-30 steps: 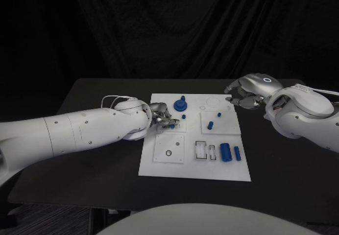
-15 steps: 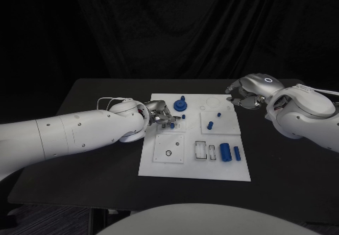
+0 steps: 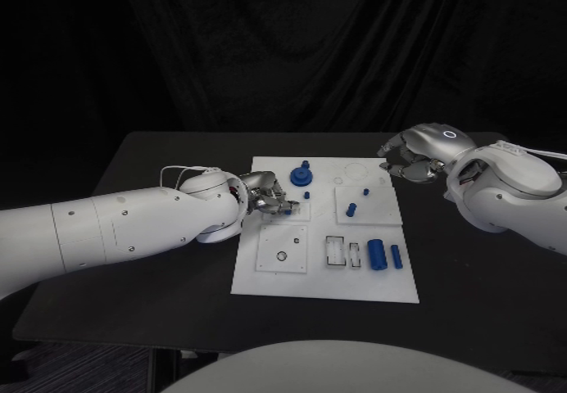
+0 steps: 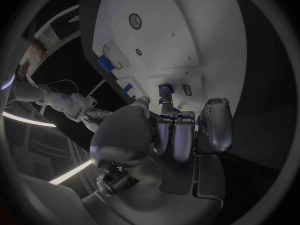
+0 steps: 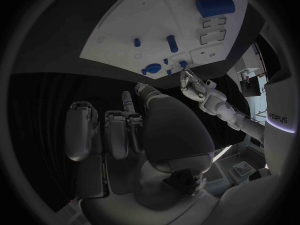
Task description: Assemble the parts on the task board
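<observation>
The white task board (image 3: 272,274) lies mid-table. My left hand (image 3: 269,196) hovers at the board's left edge, its fingers curled closed just above a small blue peg (image 3: 288,210). The left wrist view shows the peg (image 4: 165,93) upright just past my fingertips (image 4: 164,119). My right hand (image 3: 408,161) hangs over the board's far right corner, fingers curled in on nothing (image 5: 106,130). A blue gear-like part (image 3: 301,174) stands at the far side, a thick blue cylinder (image 3: 378,254) and a thin blue bar (image 3: 397,256) near the right edge.
More blue pegs stand on the board: one (image 3: 351,210) at the middle right, a short one (image 3: 366,191) behind it, and a tiny one (image 3: 307,195) by the left hand. Bare black table (image 3: 154,164) surrounds the board.
My left hand has risen slightly. The small blue peg stays where it was. The right hand has not moved.
</observation>
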{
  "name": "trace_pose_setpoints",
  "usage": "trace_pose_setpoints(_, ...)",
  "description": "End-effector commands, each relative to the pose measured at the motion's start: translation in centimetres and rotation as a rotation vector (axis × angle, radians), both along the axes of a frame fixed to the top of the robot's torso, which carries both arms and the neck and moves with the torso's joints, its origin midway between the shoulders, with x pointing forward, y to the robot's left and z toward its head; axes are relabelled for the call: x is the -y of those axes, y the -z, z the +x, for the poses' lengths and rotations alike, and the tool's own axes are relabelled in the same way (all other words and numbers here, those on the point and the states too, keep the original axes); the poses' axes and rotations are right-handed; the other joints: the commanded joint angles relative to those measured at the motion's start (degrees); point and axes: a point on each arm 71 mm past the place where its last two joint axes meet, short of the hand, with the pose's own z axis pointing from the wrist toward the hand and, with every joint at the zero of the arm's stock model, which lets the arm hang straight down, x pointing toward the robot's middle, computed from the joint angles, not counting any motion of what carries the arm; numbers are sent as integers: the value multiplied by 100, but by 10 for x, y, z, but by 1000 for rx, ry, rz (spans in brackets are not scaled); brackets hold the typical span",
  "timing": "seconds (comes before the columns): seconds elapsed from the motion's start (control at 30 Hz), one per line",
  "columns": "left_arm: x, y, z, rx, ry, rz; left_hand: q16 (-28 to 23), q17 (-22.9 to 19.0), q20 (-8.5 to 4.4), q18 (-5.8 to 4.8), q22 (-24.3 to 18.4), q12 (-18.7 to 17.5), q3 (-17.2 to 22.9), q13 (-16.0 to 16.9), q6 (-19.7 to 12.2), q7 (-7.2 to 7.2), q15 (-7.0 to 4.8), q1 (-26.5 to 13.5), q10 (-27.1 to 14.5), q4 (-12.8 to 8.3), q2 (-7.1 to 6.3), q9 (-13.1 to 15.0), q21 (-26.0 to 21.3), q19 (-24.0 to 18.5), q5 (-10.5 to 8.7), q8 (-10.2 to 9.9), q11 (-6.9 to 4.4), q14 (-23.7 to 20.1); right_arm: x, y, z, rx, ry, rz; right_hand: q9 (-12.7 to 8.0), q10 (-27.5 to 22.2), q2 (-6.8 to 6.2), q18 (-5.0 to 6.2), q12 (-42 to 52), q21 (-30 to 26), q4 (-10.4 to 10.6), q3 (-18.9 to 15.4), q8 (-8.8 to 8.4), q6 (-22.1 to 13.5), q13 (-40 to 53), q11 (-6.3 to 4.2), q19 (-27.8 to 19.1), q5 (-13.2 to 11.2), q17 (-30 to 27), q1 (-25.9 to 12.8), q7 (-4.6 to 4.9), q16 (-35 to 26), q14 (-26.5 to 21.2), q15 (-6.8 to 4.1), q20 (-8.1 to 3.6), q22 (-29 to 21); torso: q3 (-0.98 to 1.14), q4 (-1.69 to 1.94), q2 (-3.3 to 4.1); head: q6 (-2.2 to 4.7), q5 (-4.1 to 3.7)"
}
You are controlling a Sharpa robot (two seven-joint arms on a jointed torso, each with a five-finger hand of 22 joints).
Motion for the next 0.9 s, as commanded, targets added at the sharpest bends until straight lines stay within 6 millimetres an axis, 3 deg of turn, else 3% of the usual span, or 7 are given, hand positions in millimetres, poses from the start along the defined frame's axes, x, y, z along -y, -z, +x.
trace_pose_setpoints(0.03,0,2,-2,-23,-17,32,19,1508,-2,21,22,14,42,1505,29,-5,20,67,599,1,-12,-18,-39,34,55,-35,29,615,2,2,0,-7,19,-7,-7,587,24,98,16,-33,2,33,-25,48,1506,27,122,35,1277,-12,-1,-29,539,24,26,1133,0,4,4,-1,3)
trace_pose_setpoints(0.5,0,2,0,-2,-13,56,19,1508,-3,18,35,14,68,1505,9,1,19,130,599,-3,-41,-23,-35,44,95,-65,30,615,2,3,-1,-15,20,-11,-7,587,23,99,16,-34,5,37,-23,56,1506,26,122,37,1277,-19,-2,-28,539,25,27,1133,0,4,10,-1,14)
trace_pose_setpoints(0.9,2,4,3,0,-11,61,19,1508,18,21,31,14,108,1505,-233,63,51,205,599,14,-81,80,-64,38,55,-105,76,615,1,4,0,-19,21,-14,-7,587,23,99,16,-34,5,37,-23,56,1506,26,122,37,1277,-19,-2,-28,539,25,27,1133,6,0,6,-1,13)
